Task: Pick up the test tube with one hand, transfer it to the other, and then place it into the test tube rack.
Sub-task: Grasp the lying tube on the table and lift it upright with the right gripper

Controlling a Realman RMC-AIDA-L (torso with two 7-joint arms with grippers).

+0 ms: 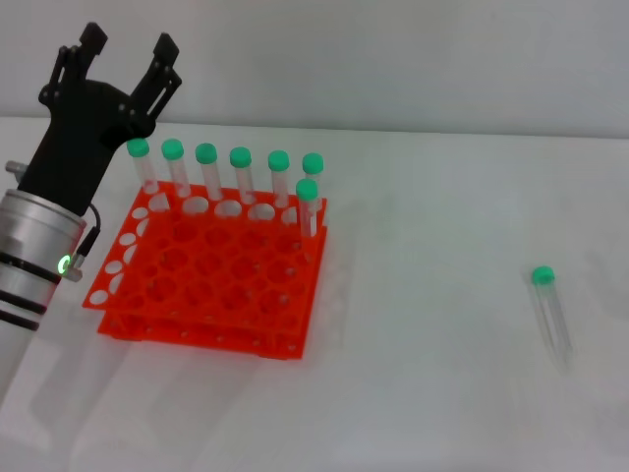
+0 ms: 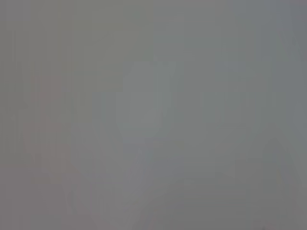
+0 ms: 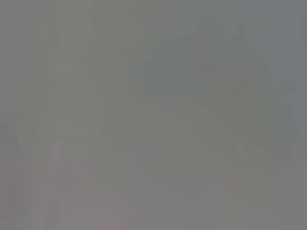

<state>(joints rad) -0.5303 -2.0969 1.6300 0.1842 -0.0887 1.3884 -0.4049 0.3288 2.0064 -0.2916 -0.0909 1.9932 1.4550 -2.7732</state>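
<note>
A clear test tube (image 1: 551, 310) with a green cap lies flat on the white table at the right, far from the rack. The orange-red test tube rack (image 1: 211, 275) stands left of centre with several identical green-capped tubes (image 1: 241, 182) upright along its far row and right edge. My left gripper (image 1: 130, 49) is open and empty, raised at the far left above the rack's back left corner, fingers pointing away from me. My right gripper is out of view. Both wrist views show only a plain grey blur.
The white table (image 1: 423, 295) spreads between the rack and the lying tube. A pale wall rises behind the table's far edge.
</note>
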